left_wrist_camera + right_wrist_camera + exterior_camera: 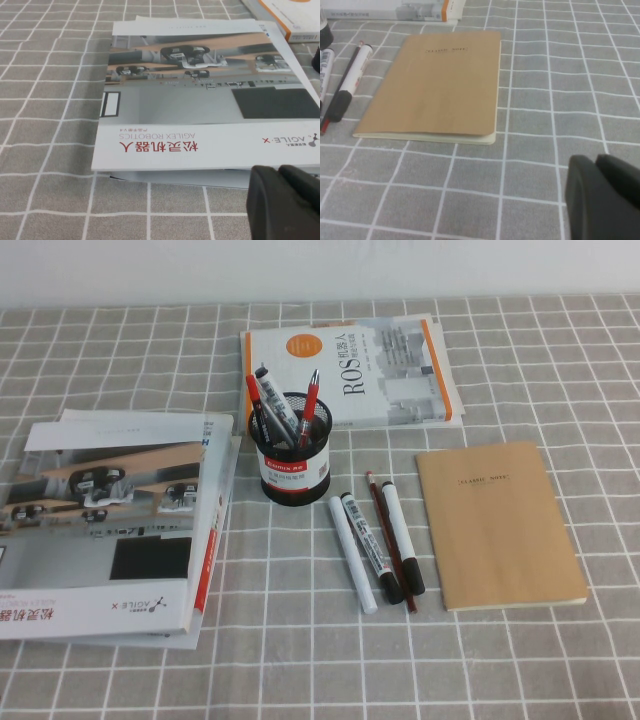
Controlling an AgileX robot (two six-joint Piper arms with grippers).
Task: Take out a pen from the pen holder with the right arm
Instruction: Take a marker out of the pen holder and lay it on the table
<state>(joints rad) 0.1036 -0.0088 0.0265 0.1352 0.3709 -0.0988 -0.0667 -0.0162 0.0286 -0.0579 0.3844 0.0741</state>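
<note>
Pen holder (pixel 290 468): black mesh cylinder with a red-and-white label band, upright on the table, slightly left of centre, nearer the far edge. Contents, all leaning on the rim: red pen (pixel 312 400) tilted right, second red pen (pixel 253 398) and white marker (pixel 272 398) tilted left

A table (pixel 560 670) fills nearly the whole scene from near to far and from left to right. It is covered by a grey cloth (pixel 300 670) with a woven look, printed with thin white lines that cross to form a regular grid of squares. The cloth lies flat and smooth. Along the far edge of the table a plain white wall (pixel 320 270) runs the full width of the high view, meeting the cloth in a straight line. The light is soft and even, and shadows on the cloth are short and faint.
</note>
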